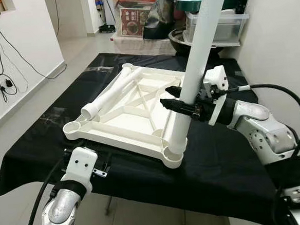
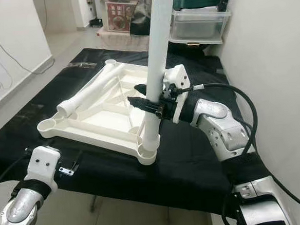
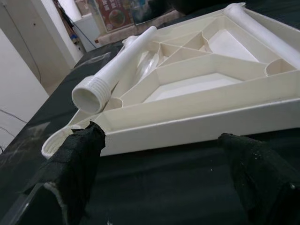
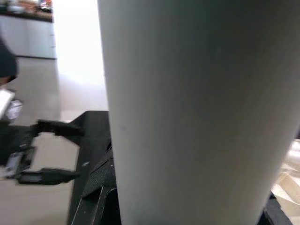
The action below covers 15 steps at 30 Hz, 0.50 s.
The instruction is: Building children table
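A white children's table top [image 1: 125,119] lies upside down on a black-covered table [image 1: 220,164]. One white leg [image 1: 192,84] is held upright just above the top's near right corner socket [image 1: 172,154]. My right gripper [image 1: 170,96] is shut on this leg partway up, and the leg [image 4: 197,117] sits close against the right wrist camera. A second leg [image 1: 110,92] lies loose along the top's left side, its threaded end [image 3: 90,93] pointing towards me. My left gripper [image 3: 159,173] hovers open at the table's front left edge, just short of the top's near rim [image 3: 197,126].
A white wall runs close along the right side. Clear storage boxes [image 1: 218,25] and a dark bowl [image 1: 178,41] stand beyond the table's far end. Bare floor [image 1: 30,100] lies to the left, with cables [image 1: 3,81] hanging on the left wall.
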Motion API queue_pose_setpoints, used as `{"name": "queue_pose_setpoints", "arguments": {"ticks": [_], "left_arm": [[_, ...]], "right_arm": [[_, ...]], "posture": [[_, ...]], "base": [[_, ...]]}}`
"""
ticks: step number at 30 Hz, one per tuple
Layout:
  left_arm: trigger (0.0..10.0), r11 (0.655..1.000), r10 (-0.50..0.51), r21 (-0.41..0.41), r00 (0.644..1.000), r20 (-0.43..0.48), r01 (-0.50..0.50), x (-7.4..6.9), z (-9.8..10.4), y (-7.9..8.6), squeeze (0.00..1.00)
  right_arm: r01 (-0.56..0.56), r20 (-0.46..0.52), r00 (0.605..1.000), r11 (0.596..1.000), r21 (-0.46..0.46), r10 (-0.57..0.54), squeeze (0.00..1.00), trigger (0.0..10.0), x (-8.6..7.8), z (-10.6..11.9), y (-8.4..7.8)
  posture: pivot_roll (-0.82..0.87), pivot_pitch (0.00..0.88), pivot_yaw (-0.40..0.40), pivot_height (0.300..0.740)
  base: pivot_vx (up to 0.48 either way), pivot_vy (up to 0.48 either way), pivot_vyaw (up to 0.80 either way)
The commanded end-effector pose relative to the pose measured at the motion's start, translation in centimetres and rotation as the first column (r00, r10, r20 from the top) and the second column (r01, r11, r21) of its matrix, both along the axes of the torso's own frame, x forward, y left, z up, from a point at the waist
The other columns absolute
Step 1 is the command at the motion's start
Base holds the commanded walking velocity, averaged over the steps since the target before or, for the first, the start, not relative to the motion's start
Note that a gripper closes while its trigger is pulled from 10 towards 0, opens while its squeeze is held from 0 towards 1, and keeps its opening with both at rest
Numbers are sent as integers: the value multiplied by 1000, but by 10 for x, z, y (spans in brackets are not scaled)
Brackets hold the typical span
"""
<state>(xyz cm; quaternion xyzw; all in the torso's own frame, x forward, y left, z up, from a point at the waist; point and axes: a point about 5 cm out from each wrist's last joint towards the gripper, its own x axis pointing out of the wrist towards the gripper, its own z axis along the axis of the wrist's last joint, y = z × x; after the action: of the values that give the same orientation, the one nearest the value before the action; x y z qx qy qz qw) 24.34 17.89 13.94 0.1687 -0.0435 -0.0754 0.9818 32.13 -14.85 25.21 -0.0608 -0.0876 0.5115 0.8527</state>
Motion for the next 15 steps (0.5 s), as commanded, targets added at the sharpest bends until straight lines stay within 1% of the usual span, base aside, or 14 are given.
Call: {"name": "queue_pose_setpoints", "arguments": {"ticks": [1, 2, 4, 6, 8, 11, 12, 15], "left_arm": [[10000, 1000, 14, -1, 1000, -12, -14, -2, -2, 4, 0], [10000, 1000, 20, -6, 1000, -14, -20, -2, -2, 5, 0], [10000, 1000, 20, -6, 1000, -14, -20, -2, -2, 5, 0], [10000, 1000, 19, -15, 1000, -11, -20, -1, 0, 5, 0], [10000, 1000, 17, -18, 1000, -9, -17, -1, 1, 5, 0], [10000, 999, 18, -31, 1000, -10, -18, -1, 2, 6, 0], [10000, 999, 13, -41, 1000, -12, -14, -1, 2, 5, 0], [10000, 999, 8, -49, 1000, -14, -8, -1, 2, 4, 0]], "right_arm": [[-29, -16, 999, 1000, -8, 29, 0, 0, -5, -3, 4], [-34, -24, 999, 999, -7, 33, 0, 0, -8, -6, 5], [-34, -24, 999, 999, -7, 33, 0, 0, -8, -6, 5], [-39, -45, 998, 999, 0, 39, 0, 0, -13, -15, 11], [-41, -51, 998, 999, -2, 41, 0, 0, -14, -19, 14], [-37, -54, 998, 999, -6, 36, 0, 0, -13, -23, 18], [-24, -55, 998, 1000, -15, 24, 0, 0, -10, -26, 21], [-16, -56, 998, 1000, -22, 14, 0, 0, -8, -28, 23]], "posture": [[81, 0, -74, 740], [81, 0, -74, 740], [81, 0, -74, 740], [92, 0, -74, 740], [92, 0, -74, 740], [91, 0, -75, 740], [92, 0, -77, 740], [94, 0, -78, 740]], "base": [[0, 0, 0], [0, 0, 0], [0, 0, 0], [0, 0, 0], [0, 0, 0], [0, 0, 0], [0, 0, 0], [0, 0, 0]]}}
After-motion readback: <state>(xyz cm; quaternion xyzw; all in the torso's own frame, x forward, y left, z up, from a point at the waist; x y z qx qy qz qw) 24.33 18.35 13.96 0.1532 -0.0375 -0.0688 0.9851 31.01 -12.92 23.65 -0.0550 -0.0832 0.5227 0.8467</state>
